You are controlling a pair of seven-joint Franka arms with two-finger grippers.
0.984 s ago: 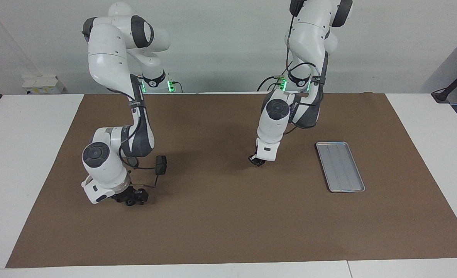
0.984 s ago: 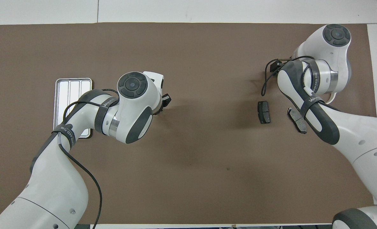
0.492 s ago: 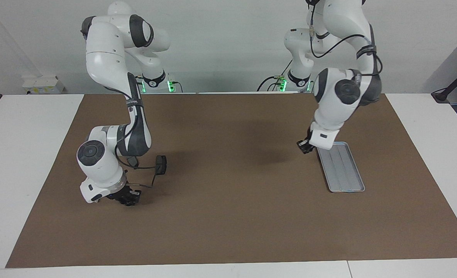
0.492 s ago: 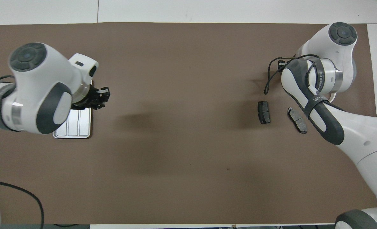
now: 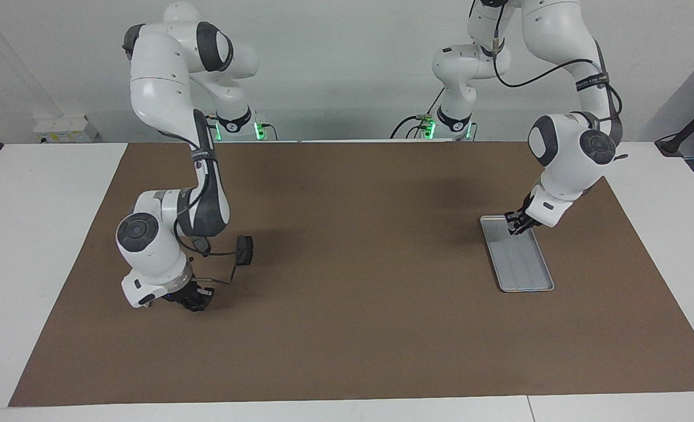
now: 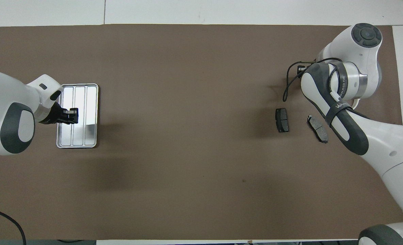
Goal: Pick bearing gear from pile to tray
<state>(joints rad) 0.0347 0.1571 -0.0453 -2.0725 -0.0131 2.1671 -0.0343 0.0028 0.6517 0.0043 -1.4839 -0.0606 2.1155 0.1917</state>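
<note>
The silver tray (image 5: 526, 272) (image 6: 90, 136) lies on the brown mat toward the left arm's end of the table. My left gripper (image 5: 514, 225) (image 6: 73, 115) hangs just over the tray, partly closed; I cannot make out a bearing gear between its tips. The pile shows as two dark brake pads (image 6: 282, 119) (image 6: 318, 128) toward the right arm's end. My right gripper (image 5: 197, 300) is down at the mat beside the pile, and in the overhead view its own wrist hides it. The facing view shows the pads.
The brown mat (image 5: 347, 328) covers most of the white table. A dark brake pad lies beside the right arm's wrist, behind a loop of cable. The tray holds nothing that I can see.
My left arm has swung from over the middle of the mat to over the tray, gripper still partly closed. My right gripper has stayed low at the pile and looks narrower.
</note>
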